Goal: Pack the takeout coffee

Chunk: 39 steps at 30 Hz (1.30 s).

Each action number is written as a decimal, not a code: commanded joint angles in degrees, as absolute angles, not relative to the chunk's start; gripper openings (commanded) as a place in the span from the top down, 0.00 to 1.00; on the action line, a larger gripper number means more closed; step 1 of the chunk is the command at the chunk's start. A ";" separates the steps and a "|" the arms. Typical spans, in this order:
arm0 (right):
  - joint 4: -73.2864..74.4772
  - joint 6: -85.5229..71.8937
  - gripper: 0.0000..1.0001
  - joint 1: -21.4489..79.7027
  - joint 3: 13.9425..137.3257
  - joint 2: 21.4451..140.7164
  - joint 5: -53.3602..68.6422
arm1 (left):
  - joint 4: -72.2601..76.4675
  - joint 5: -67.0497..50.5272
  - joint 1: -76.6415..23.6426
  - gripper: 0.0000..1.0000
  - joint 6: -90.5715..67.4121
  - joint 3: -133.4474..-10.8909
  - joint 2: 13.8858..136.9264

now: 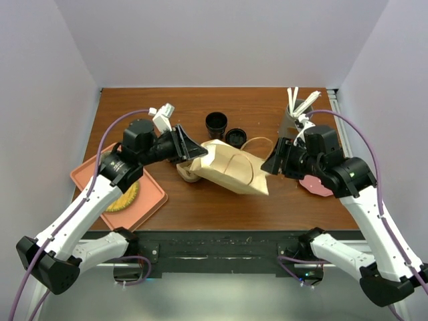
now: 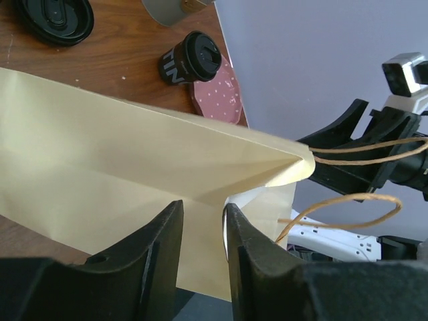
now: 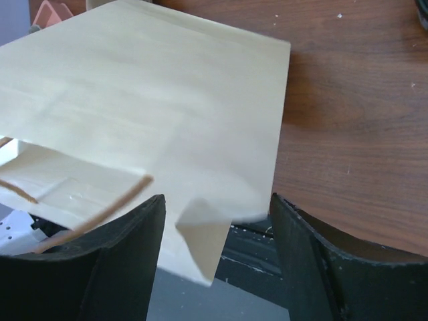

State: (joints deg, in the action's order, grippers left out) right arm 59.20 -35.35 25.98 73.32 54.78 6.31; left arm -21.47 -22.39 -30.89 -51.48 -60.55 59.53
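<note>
takeout coffee [image 2: 189, 59]: only shows in the left wrist view. Black cup with its sip lid on, white lettering on the side, right at the edge of a pink dotted plate [image 2: 221, 93] on the far right of the surface [image 1: 221, 214]. In the top view the right arm covers it. It's outside the bag and nothing is holding it.

paper bag [image 1: 231, 170]: tan, standing up mid-surface between the two arms, with the twine handles [image 2: 348, 200] at the top.

left pincer [image 1: 189, 152]: at the bag's left end, fingers part open and opening, with bag paper loose between them, so it isn't gripping the bag.

right pincer [image 3: 217, 207]: spread wide open at the bag's right end. A corner of the bag's edge sits in the gap but isn't clamped.

lidless cup [image 1: 216, 124]: standing behind the bag, with the loose lid [image 1: 235, 138] just beside it.

grey holder [image 1: 297, 115]: back right, white utensils sticking out.

pink tray [image 1: 150, 190]: front left, partly under the left arm.
</note>
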 commanded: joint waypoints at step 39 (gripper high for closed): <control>75.14 -6.94 1.00 26.37 92.20 66.36 5.36 | -38.84 -12.31 -31.11 0.39 -35.07 -82.71 64.51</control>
State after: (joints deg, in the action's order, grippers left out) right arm 71.48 -10.13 26.26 91.11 67.53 2.66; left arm -36.23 -15.92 -30.89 -37.89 -80.75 65.04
